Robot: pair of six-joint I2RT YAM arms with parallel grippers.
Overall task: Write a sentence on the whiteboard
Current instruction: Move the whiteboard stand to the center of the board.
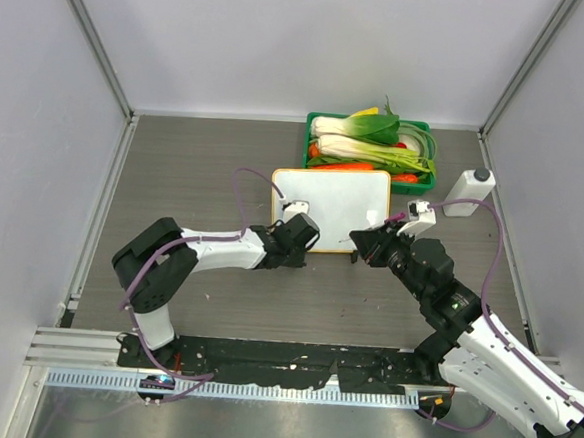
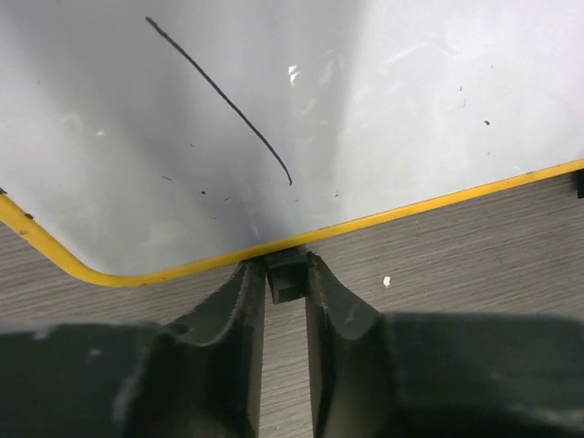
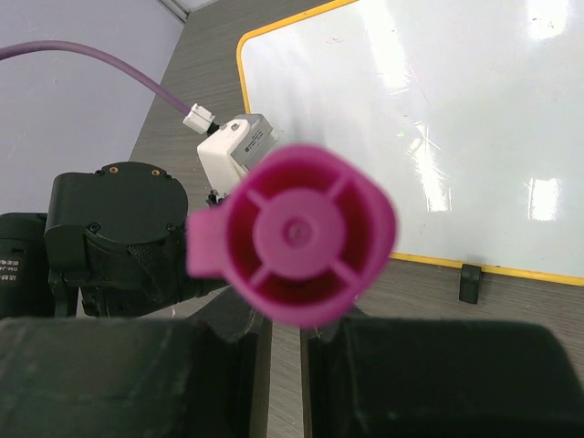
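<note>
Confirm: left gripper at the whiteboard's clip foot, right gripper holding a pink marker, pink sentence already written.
Wrong on the writing: the right wrist view shows the whiteboard without any pink sentence. The left gripper at the clip foot and the right gripper holding the pink marker are right.

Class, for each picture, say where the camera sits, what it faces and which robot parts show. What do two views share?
Top: above and behind, looking down on the table; left arm and right arm show.
Left wrist: low, facing the near edge of the whiteboard; the left fingers are closing on its black clip.
Right wrist: facing the whiteboard past a pink marker; the right fingers show.
Both wrist views share the whiteboard.
</note>
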